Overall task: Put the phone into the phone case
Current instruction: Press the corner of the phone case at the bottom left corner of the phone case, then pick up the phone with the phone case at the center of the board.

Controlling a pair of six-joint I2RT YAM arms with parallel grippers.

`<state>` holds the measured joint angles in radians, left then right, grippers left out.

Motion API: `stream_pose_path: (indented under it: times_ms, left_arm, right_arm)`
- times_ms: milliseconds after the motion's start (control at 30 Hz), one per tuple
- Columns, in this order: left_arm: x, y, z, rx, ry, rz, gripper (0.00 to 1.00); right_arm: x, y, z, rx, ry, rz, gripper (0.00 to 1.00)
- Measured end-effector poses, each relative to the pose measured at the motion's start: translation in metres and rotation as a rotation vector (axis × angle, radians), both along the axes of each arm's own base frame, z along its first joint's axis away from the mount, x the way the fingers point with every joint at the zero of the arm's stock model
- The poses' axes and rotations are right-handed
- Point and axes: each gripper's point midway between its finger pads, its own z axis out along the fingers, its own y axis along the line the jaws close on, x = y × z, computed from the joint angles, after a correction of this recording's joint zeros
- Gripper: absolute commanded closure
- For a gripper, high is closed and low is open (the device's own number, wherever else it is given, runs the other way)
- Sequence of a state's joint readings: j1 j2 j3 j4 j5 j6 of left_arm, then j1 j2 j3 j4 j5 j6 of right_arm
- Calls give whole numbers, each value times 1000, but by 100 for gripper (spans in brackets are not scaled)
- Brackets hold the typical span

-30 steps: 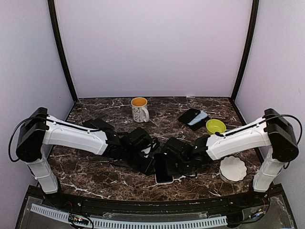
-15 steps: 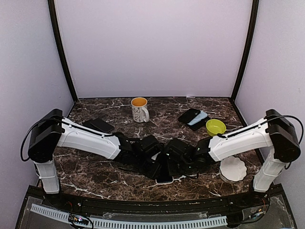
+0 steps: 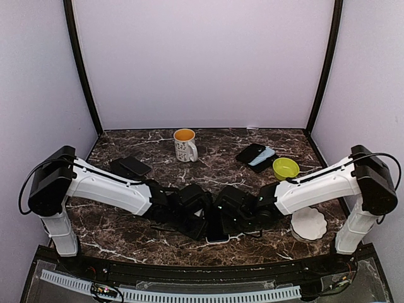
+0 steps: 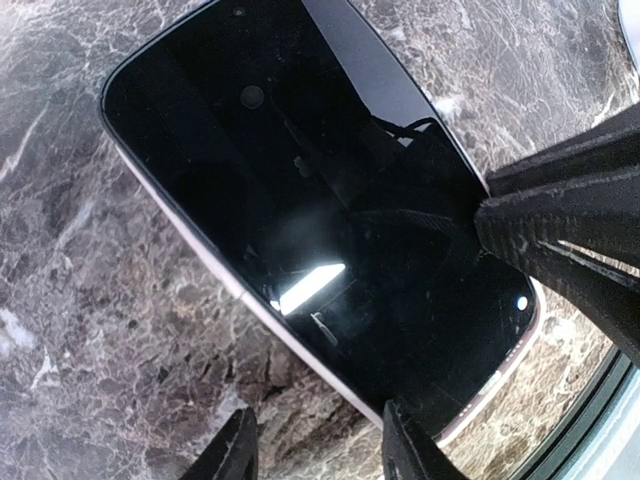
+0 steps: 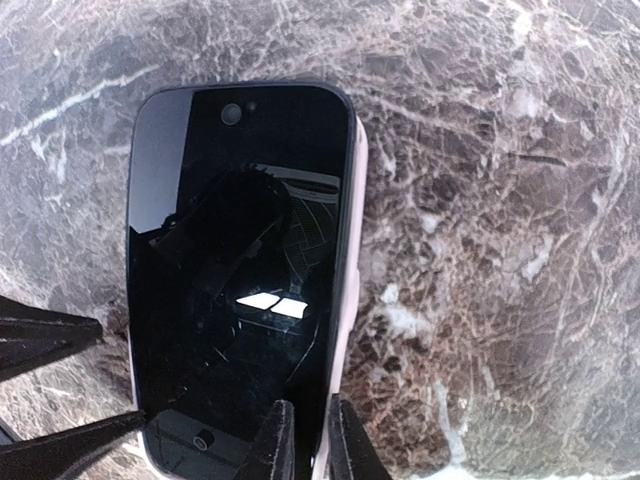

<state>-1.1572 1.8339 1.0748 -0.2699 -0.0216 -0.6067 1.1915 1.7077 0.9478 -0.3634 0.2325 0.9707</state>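
While the phone (image 5: 240, 280) lies flat, screen up, on the dark marble table (image 5: 500, 250) near the front edge, both claws sit low at the same end of it. Here the left claw (image 4: 318, 450) is apart, one finger over the phone's corner and one over the table. Beside it the right claw (image 5: 308, 440) is nearly together, pinching the phone's pale rim.

Phone (image 4: 300, 220) on table (image 3: 120, 235) between left hand (image 4: 318, 440), right hand (image 5: 308, 430); mug (image 3: 184, 144) behind.
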Motion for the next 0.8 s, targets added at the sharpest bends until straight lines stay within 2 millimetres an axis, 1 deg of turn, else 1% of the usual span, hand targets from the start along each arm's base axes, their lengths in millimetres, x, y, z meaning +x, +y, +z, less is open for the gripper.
stream_pose_path:
  times_ms: [67, 100, 133, 167, 233, 267, 300, 333, 367, 400, 467, 500, 567, 600, 633, 700, 767, 800]
  left_arm:
    - [2, 0, 2, 9, -18, -5, 56]
    - [5, 0, 5, 20, -41, -10, 56]
    - [8, 6, 6, 58, -63, -10, 56]
    - [13, 12, 7, 92, -82, -12, 55]
    - [22, 18, 13, 135, -120, -24, 49]
    - [27, 18, 21, 134, -143, -38, 41]
    - [32, 17, 32, 116, -169, -54, 36]
    - [36, 17, 46, 92, -194, -71, 20]
    - [41, 17, 65, 49, -222, -83, 13]
    - [46, 16, 88, -5, -253, -90, 4]
    - [64, 21, 136, -112, -325, -67, 1]
    - [75, 27, 154, -148, -356, -39, 1]
    - [104, 43, 189, -209, -422, 39, 1]
    - [145, 70, 210, -224, -484, 148, 1]
    - [145, 70, 210, -224, -484, 148, 1]
    - [158, 78, 202, -203, -469, 174, 1]
    - [171, 81, 188, -189, -435, 189, 1]
    - [176, 84, 181, -181, -417, 198, 1]
  right_arm:
    - [-2, -2, 0, -19, 6, 4, 84]
    - [-3, -3, 1, -28, 9, 5, 81]
    - [-4, -6, 2, -48, 13, 12, 76]
    - [-6, -8, 3, -68, 17, 22, 66]
    - [-7, -9, 8, -100, 16, 39, 32]
    - [-7, -8, 13, -110, 10, 49, 13]
    - [-7, -4, 19, -110, 1, 59, 3]
    - [-6, 2, 27, -103, -9, 67, 2]
    - [-4, 6, 34, -94, -18, 70, 2]
    - [-3, 11, 41, -86, -29, 74, 1]
    - [0, 16, 52, -73, -41, 69, 1]
    - [1, 18, 55, -74, -45, 67, 1]
    - [2, 18, 59, -82, -45, 56, 1]
    - [2, 17, 50, -115, -30, 39, 2]
    - [2, 16, 49, -120, -28, 39, 1]
    - [1, 14, 40, -145, -8, 27, 2]
    - [2, 16, 25, -167, 16, 16, 1]
    - [2, 16, 23, -170, 20, 15, 2]
